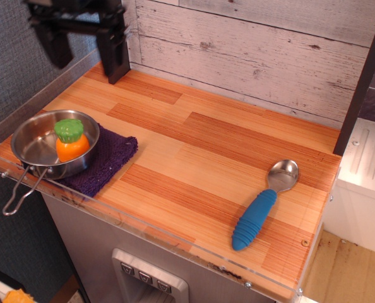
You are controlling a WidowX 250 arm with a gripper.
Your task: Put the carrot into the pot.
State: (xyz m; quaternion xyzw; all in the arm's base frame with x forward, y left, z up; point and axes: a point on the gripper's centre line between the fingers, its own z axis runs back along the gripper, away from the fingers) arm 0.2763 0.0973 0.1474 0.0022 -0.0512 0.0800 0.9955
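Observation:
The carrot (71,142), a stubby orange toy with a green top, stands inside the pot (35,144), against its right side. The pot is a shallow shiny steel pan with a thin wire handle pointing toward the front left; it sits on a purple cloth (108,159) at the counter's left end. My gripper (84,39) is high above and behind the pot, near the top left of the view. Its two dark fingers hang apart, open and empty.
A steel spoon with a ribbed blue handle (261,209) lies at the front right of the wooden counter. A dark post (114,44) stands at the back left, right by the gripper. A clear plastic rail runs along the counter's front and left edges.

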